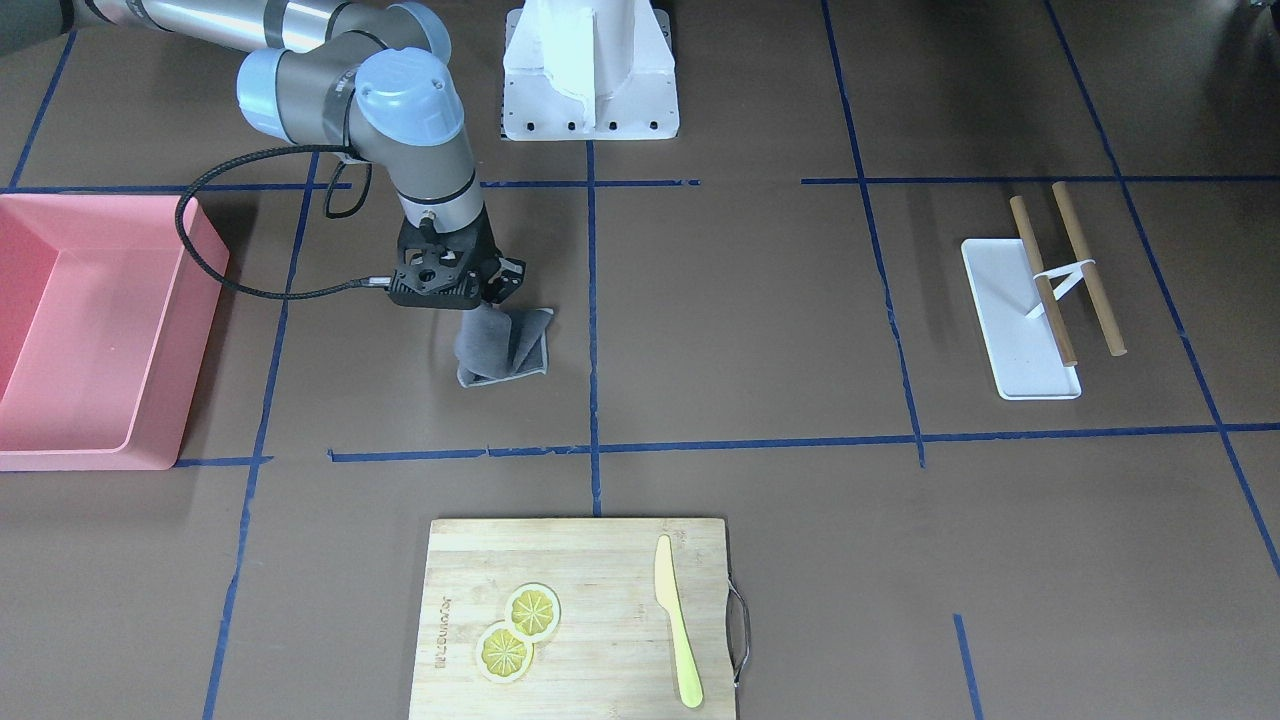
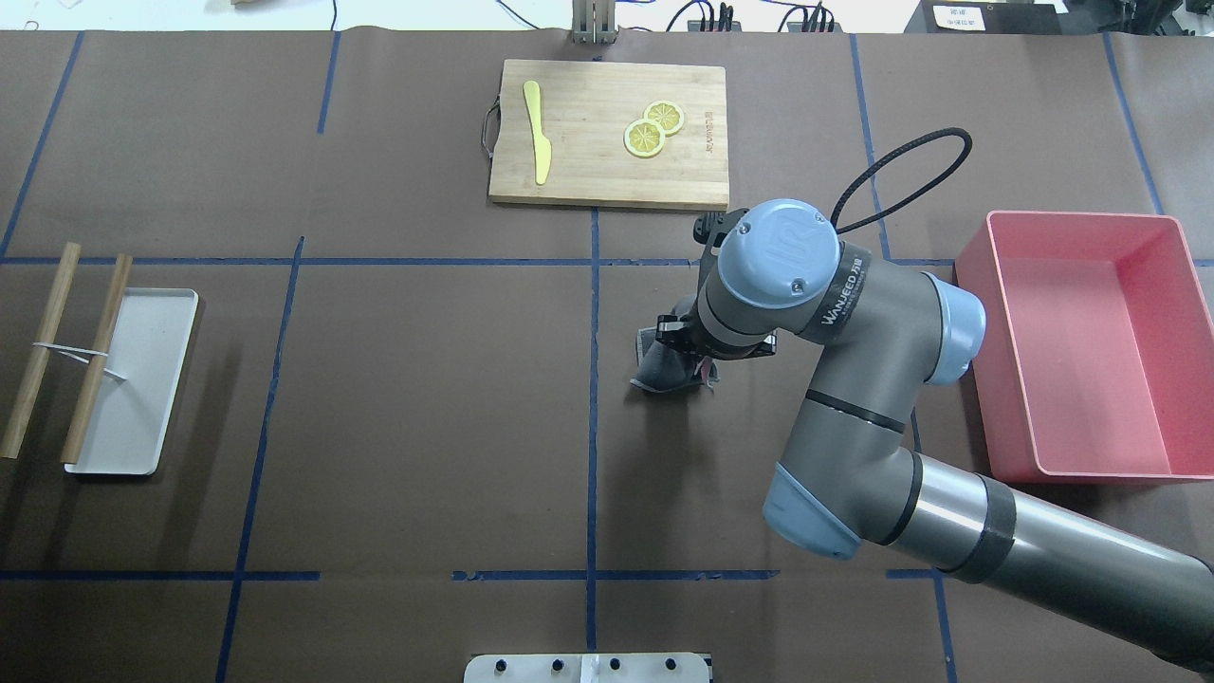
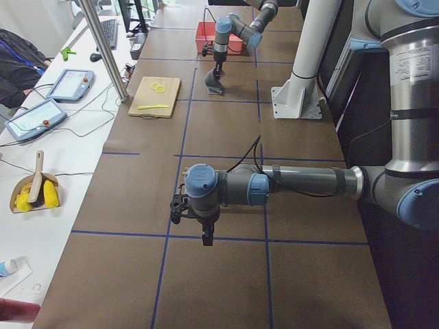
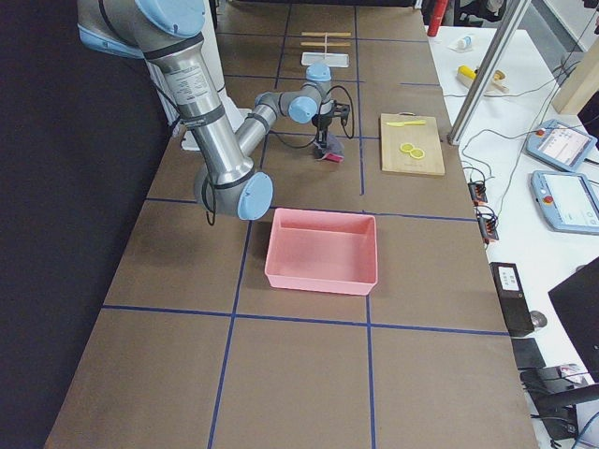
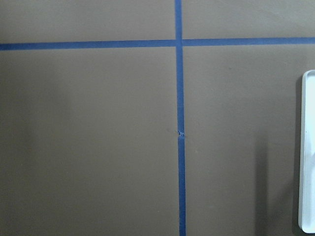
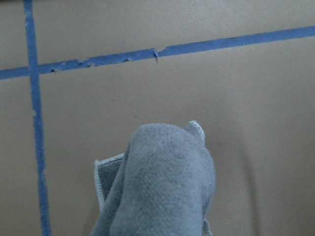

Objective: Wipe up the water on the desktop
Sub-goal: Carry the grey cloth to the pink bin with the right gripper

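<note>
The desktop [image 1: 740, 300] is a brown surface with a grid of blue tape lines. No water shows plainly on it. My right gripper [image 1: 490, 300] is shut on a grey cloth [image 1: 505, 345], near the desktop's middle. The cloth hangs crumpled from the jaws and its lower end rests on the desktop. It also shows in the overhead view [image 2: 664, 370] and fills the lower middle of the right wrist view [image 6: 162, 187]. My left gripper [image 3: 207, 238] shows only in the exterior left view, low over bare desktop, and I cannot tell whether it is open or shut.
A pink bin [image 1: 90, 330] stands on the robot's right. A bamboo cutting board [image 1: 600, 560] with two lemon slices and a yellow knife lies at the far edge. A white tray [image 1: 1015, 340] with two tied wooden sticks lies on the robot's left; its edge [image 5: 309, 152] shows in the left wrist view.
</note>
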Available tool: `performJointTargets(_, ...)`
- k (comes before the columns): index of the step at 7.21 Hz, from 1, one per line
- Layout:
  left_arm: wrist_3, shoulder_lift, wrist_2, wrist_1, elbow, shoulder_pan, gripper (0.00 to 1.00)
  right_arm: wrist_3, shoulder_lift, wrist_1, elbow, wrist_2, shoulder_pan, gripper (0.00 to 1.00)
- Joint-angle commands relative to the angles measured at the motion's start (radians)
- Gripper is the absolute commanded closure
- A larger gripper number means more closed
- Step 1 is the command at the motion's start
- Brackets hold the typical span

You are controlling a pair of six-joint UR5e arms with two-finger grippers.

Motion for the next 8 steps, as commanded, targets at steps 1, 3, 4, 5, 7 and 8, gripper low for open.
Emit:
performJointTargets(1,-0.003,-0.001,-0.001,-0.001,0.0,0.0,0.0,0.002,0.009,-0.032,0.016,0.005,0.034,1.0)
performJointTargets(3,0.0,-0.001,-0.001,-0.001,0.0,0.0,0.0,-0.122,-0.02,-0.203,0.156,0.1,0.127,1.0)
performJointTargets(4,0.0,-0.001,-0.002,0.001,0.0,0.0,0.0,-0.226,-0.069,-0.292,0.254,0.131,0.182,1.0)
performJointTargets(5,0.001,-0.001,-0.001,0.004,-0.002,0.0,0.0,-0.379,-0.095,-0.357,0.301,0.178,0.268,1.0)
performJointTargets(7,0.016,-0.003,0.001,0.002,-0.002,0.002,0.0,-0.657,-0.192,-0.394,0.316,0.308,0.467,1.0)
performJointTargets(8,0.017,-0.004,-0.001,0.002,-0.003,0.002,0.0,-0.816,-0.285,-0.394,0.335,0.329,0.558,1.0)
